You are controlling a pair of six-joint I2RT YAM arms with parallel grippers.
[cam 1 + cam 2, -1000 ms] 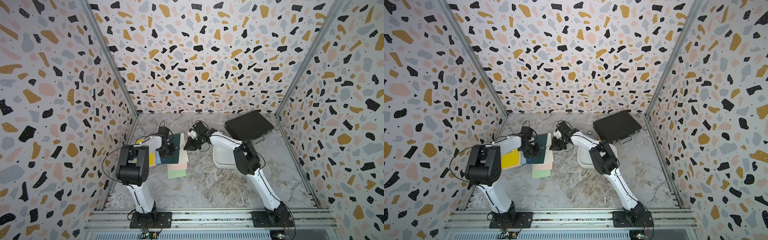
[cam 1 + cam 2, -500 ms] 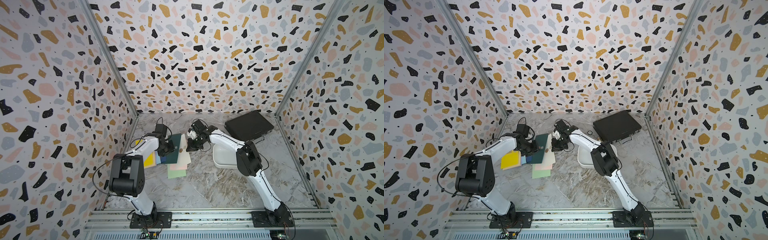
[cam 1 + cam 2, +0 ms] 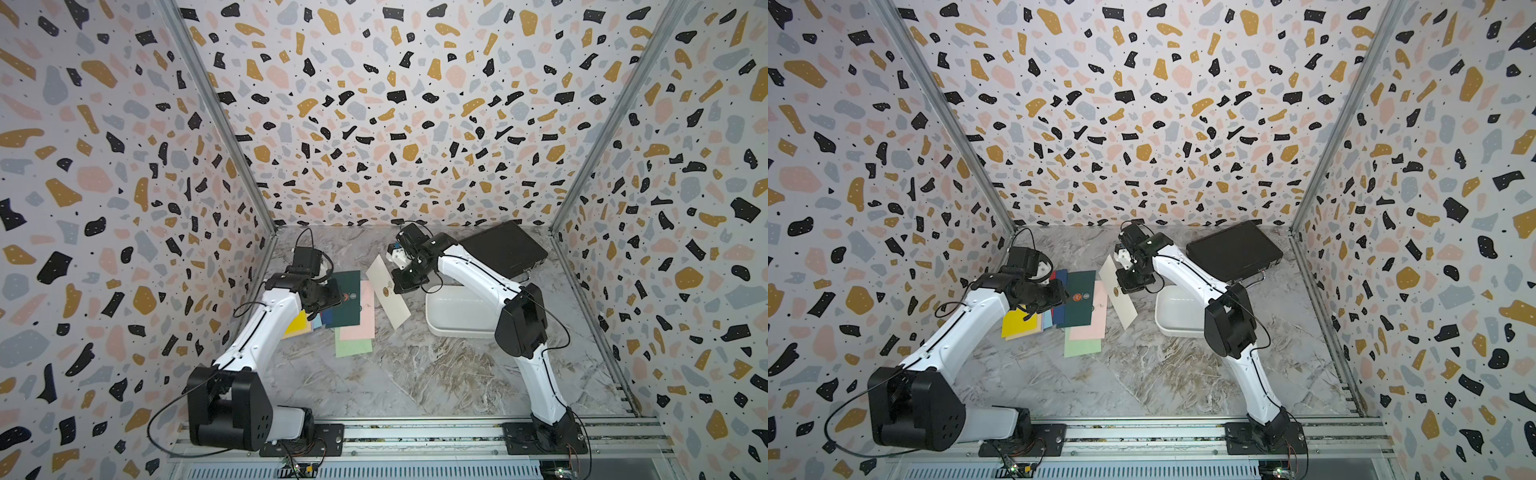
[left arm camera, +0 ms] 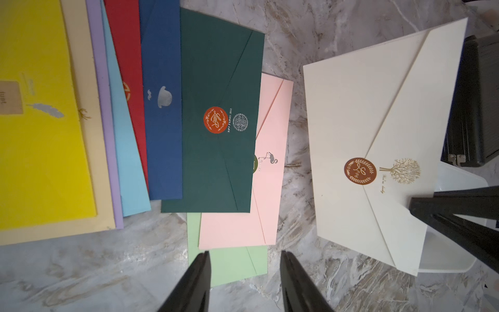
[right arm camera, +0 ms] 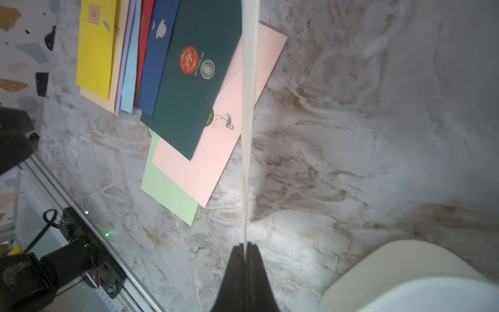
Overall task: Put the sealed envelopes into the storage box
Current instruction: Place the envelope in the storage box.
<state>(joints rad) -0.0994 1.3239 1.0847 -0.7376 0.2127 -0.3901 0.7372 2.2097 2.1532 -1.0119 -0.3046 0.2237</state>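
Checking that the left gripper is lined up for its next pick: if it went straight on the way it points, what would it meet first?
Probably the light green envelope, whose exposed end lies between the fingertips of the open left gripper; the pink envelope starts just beyond. Depth is unclear.

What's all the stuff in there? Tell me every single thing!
Held envelope: one, cream with a brown seal, between the pile and the box.
Envelope pile: nine, yellow, tan, lilac, light blue, red, navy, dark green, pink, light green, overlapping on the table.
Storage box: one, white, under the right arm.
Case: one, black, far right corner.
Table: one, grey marble.
Left fingers: two, black, open over the pile.
Right fingers: two, black, shut on the held envelope.
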